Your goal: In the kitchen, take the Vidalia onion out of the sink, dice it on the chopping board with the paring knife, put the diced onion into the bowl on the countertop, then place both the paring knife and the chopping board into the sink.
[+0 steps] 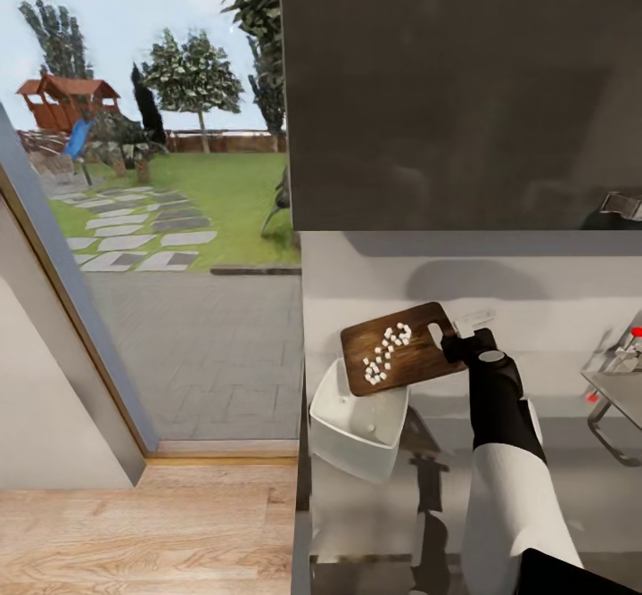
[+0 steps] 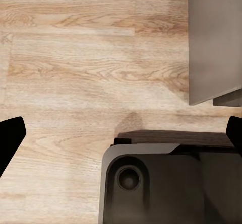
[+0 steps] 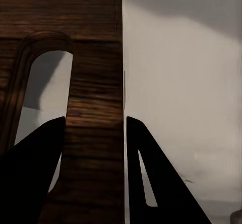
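My right gripper (image 1: 457, 338) is shut on the slotted end of the dark wooden chopping board (image 1: 421, 361), holding it tilted in the air above the countertop (image 1: 374, 524). Several white pieces of diced onion (image 1: 388, 352) lie on the board. Its lower end hangs over the white bowl (image 1: 357, 421), which stands at the counter's left end. In the right wrist view the board (image 3: 96, 58) sits between the two dark fingers (image 3: 35, 178). The sink (image 1: 615, 390) and its faucet with the red knob (image 1: 635, 333) are at the right edge. My left gripper (image 2: 121, 133) hangs open over the wood floor. The paring knife is out of view.
A glossy dark upper cabinet (image 1: 464, 86) hangs right above the board. The counter ends at its left edge (image 1: 301, 506), beside the light wood floor (image 1: 134, 533) and a glass opening onto a garden. My dark base (image 2: 161, 183) is below the left gripper.
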